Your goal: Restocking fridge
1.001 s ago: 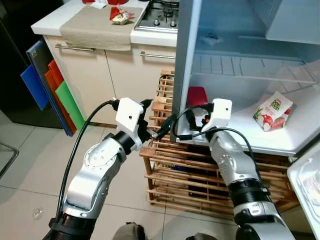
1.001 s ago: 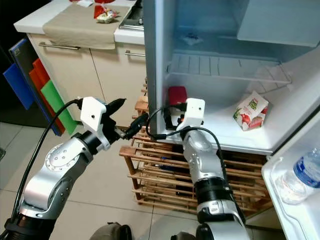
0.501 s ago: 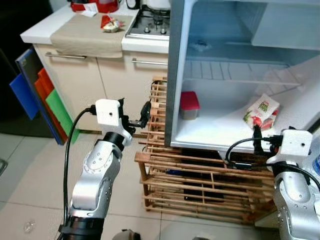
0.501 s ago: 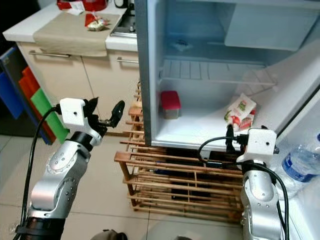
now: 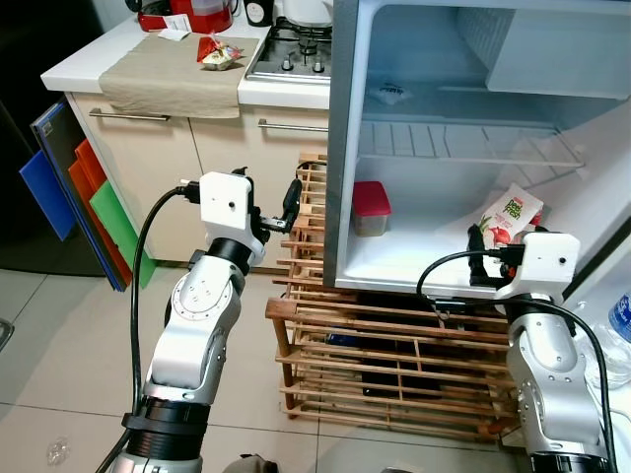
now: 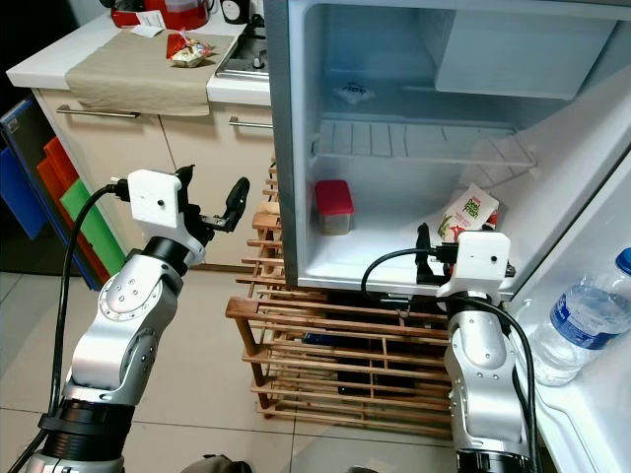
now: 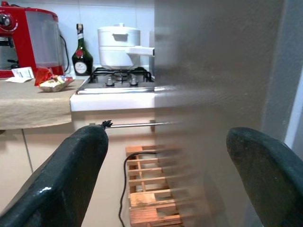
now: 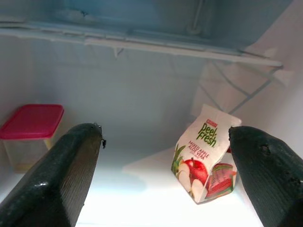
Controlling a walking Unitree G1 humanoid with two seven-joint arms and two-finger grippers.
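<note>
Kitchen with tiled floor, pale cabinets and a white worktop carrying a beige cloth, a red appliance and a gas hob; coloured cutting boards leaning at the cabinet's end. Beside the cabinets, a small fridge standing open on a slatted wooden rack, wire shelf above, white floor below.

On that floor: a clear container with a red lid near the left wall, and an apple-juice carton towards the right, tilted, well apart from the container. In the open door's shelf on the far right, a plastic water bottle standing upright.

Left gripper raised outside the fridge's left wall, fingers spread, nothing between them. Right gripper at the fridge's front lip, pointed at the carton, fingers spread wide, empty.

Carton probably light and stiff-walled yet crushable under hard squeeze; best taken across the flat side panels around mid-height, clear of the folded gable. Bottle likely heavier, smooth, inclined to roll or slip; best pinched across the body below the shoulder.
</note>
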